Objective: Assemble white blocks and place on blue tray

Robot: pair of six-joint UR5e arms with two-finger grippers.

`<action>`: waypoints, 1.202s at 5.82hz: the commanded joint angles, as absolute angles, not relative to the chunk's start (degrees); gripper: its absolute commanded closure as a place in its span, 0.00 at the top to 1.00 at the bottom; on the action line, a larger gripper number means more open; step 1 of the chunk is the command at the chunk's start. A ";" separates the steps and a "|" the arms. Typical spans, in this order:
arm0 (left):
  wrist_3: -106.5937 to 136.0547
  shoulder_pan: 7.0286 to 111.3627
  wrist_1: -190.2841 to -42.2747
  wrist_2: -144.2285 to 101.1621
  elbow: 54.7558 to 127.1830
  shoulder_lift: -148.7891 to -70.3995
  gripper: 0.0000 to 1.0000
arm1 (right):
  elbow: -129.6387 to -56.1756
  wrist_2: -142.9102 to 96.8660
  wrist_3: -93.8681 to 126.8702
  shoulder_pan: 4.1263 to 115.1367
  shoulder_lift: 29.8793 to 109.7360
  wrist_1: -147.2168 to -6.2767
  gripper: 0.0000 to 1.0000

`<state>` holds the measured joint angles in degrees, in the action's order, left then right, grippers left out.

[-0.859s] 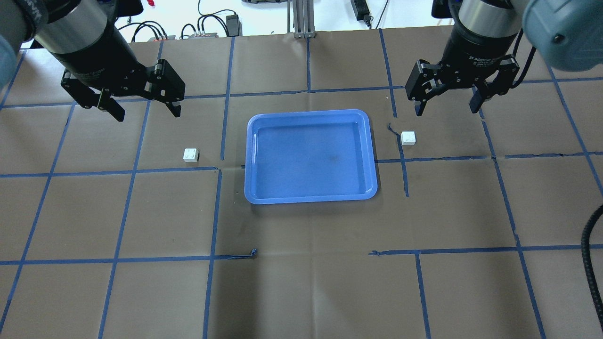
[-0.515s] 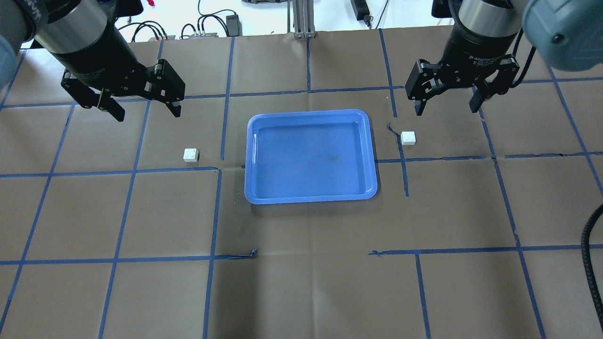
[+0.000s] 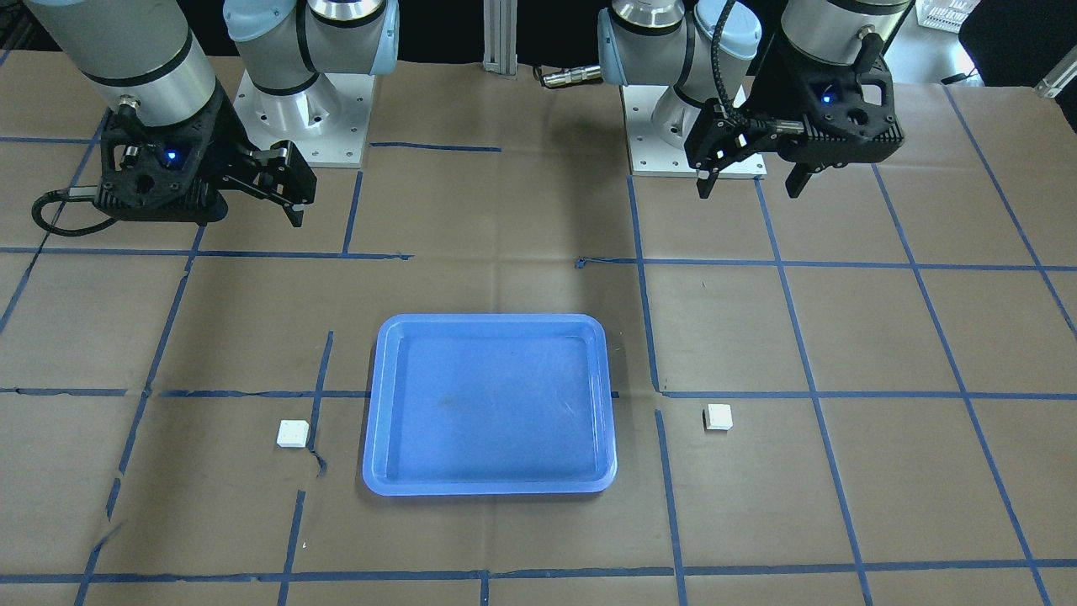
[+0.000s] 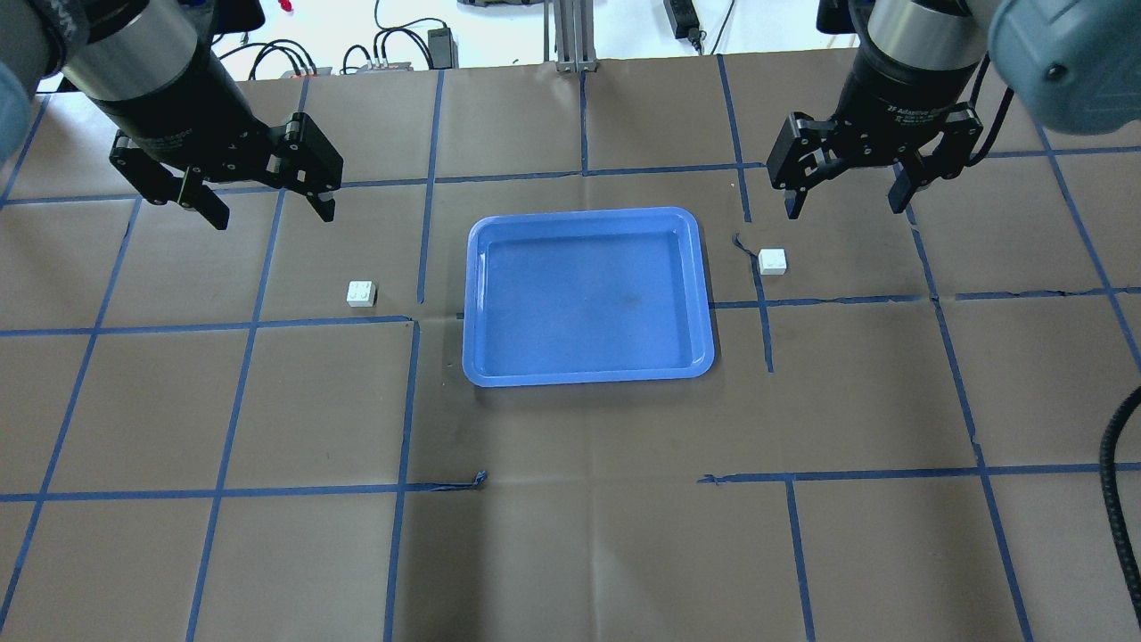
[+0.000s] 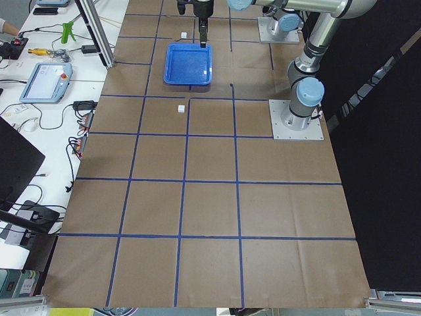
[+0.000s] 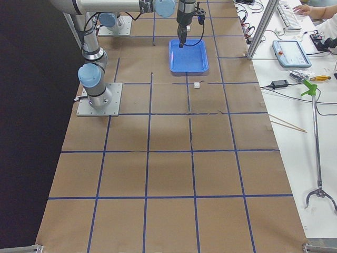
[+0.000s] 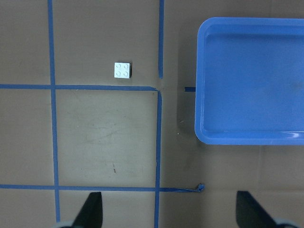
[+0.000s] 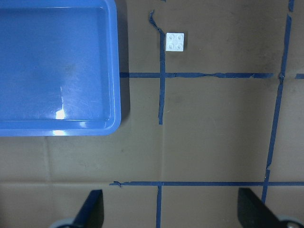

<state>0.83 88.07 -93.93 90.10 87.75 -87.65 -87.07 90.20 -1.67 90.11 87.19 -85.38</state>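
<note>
The blue tray (image 4: 588,303) lies empty at the table's middle. One white block (image 4: 361,293) sits left of it, the other white block (image 4: 773,261) right of it, both studs up on the paper. My left gripper (image 4: 272,214) hangs open and empty above the table, short of and left of the left block. My right gripper (image 4: 843,208) hangs open and empty, short of and slightly right of the right block. The left wrist view shows its block (image 7: 123,70) and the tray (image 7: 251,80). The right wrist view shows its block (image 8: 175,41) and the tray (image 8: 52,61).
Brown paper with a blue tape grid covers the table. Cables and power bricks (image 4: 392,53) and an aluminium post (image 4: 570,36) lie past the far edge. A black corrugated hose (image 4: 1114,499) hangs at the right edge. The arm bases (image 3: 303,109) stand at my side.
My left gripper has shifted slightly away and to the left. The right gripper, the blocks and the tray have not visibly moved.
</note>
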 commanded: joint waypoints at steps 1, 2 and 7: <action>1.49 85.62 -94.57 90.26 90.59 -89.02 1.00 | -86.92 90.18 -13.71 89.65 87.27 -85.69 1.00; 1.67 83.52 -94.74 90.09 92.44 -91.82 1.00 | -86.84 90.78 -24.15 89.56 87.45 -85.78 1.00; -0.34 81.65 -51.61 90.96 117.64 -97.10 0.99 | -87.45 91.06 -96.80 87.82 84.39 -98.13 0.99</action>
<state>0.37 81.75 -61.83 90.52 112.91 -95.88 -87.52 91.09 -82.03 88.96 85.75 -94.63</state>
